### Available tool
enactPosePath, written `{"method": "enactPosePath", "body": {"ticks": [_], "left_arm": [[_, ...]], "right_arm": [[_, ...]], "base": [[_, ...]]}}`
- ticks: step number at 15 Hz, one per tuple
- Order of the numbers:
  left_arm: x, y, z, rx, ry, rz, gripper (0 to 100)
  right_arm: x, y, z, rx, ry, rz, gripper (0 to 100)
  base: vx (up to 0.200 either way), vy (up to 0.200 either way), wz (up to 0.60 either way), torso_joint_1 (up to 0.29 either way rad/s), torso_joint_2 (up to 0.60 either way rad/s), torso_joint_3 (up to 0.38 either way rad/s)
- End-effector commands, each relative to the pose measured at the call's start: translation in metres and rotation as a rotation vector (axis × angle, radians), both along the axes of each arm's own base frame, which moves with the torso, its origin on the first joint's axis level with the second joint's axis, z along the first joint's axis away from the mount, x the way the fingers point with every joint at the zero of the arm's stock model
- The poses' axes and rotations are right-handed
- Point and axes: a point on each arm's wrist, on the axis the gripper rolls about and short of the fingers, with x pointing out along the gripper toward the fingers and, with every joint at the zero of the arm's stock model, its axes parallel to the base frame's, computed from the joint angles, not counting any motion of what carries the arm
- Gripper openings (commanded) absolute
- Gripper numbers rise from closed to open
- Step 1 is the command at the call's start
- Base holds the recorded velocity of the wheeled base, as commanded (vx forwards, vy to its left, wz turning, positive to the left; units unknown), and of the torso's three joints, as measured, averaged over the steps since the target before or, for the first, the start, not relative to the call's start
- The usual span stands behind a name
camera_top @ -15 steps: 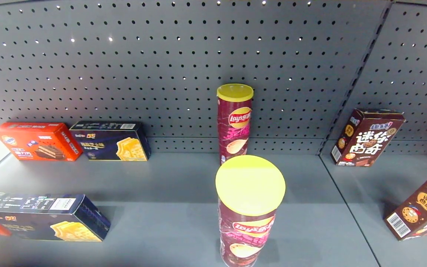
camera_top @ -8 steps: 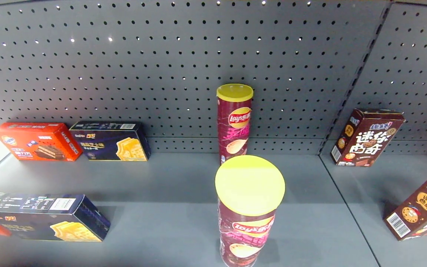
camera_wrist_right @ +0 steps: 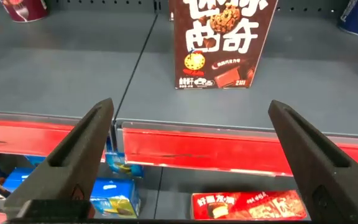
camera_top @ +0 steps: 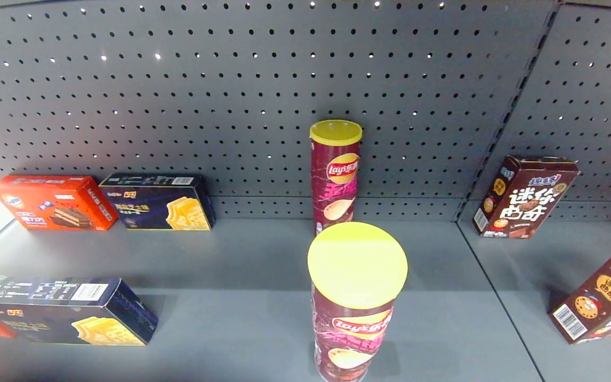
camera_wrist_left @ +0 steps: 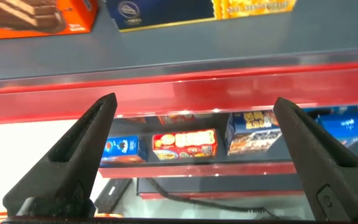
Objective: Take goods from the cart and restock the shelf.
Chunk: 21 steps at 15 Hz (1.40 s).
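Chip cans are standing one behind the other on the grey shelf (camera_top: 231,254) we are facing. The near can (camera_top: 356,329), with a yellow lid, is standing upright toward the front edge, and the far can (camera_top: 335,175) is standing at the pegboard wall (camera_top: 178,106).

To our left, an orange box (camera_top: 53,201) and a navy cracker box (camera_top: 157,201) are lying side by side at the back, and another navy box (camera_top: 67,310) is lying nearer the front. To our right, a brown cookie box (camera_top: 523,196) is standing at the back and a second cookie box (camera_top: 602,302) is standing nearer the front.

We are holding the left gripper (camera_wrist_left: 194,102) spread wide before the shelf's red front rail (camera_wrist_left: 241,81), with small boxes (camera_wrist_left: 185,143) sitting on a lower shelf (camera_wrist_left: 229,169). We are holding the right gripper (camera_wrist_right: 189,107) spread wide too, facing the same rail, and one cookie box (camera_wrist_right: 222,43) is standing beyond it.
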Motion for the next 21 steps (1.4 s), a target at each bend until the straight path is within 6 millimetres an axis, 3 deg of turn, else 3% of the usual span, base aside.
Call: {"method": "enactPosePath", "body": {"ticks": [1, 7, 10, 15, 17, 20, 21], "left_arm": [[-0.005, 0.002, -0.001, -0.022, -0.057, 0.002, 100], [-0.011, 0.004, -0.002, -0.016, -0.128, 0.006, 100], [-0.017, 0.005, -0.004, -0.011, -0.189, 0.048, 100], [-0.018, 0.005, -0.004, -0.011, -0.195, 0.058, 100], [-0.016, 0.006, -0.002, 0.038, -0.165, 0.123, 100], [-0.013, -0.002, 0.001, 0.256, -0.044, 0.416, 100], [-0.013, -0.004, 0.001, 0.297, -0.04, 0.372, 100]], "right_arm": [[0.0, 0.0, 0.0, 0.0, 0.001, 0.0, 100], [0.0, 0.0, -0.001, -0.022, 0.007, -0.015, 100], [0.0, -0.003, -0.007, -0.006, 0.068, -0.147, 100], [0.0, -0.003, -0.006, -0.003, 0.067, -0.146, 100], [0.0, -0.003, -0.006, -0.003, 0.067, -0.146, 100], [0.0, -0.003, -0.006, -0.005, 0.067, -0.146, 100], [0.0, -0.003, -0.006, -0.003, 0.067, -0.146, 100]], "base": [[0.0, 0.0, 0.0, 0.0, 0.0, 0.0], [0.0, 0.0, 0.0, 0.0, 0.0, 0.0], [0.0, 0.0, 0.0, 0.0, 0.0, 0.0], [0.0, 0.0, 0.0, 0.0, 0.0, 0.0], [0.0, 0.0, 0.0, 0.0, 0.0, 0.0], [0.0, 0.0, 0.0, 0.0, 0.0, 0.0], [0.0, 0.0, 0.0, 0.0, 0.0, 0.0]]}}
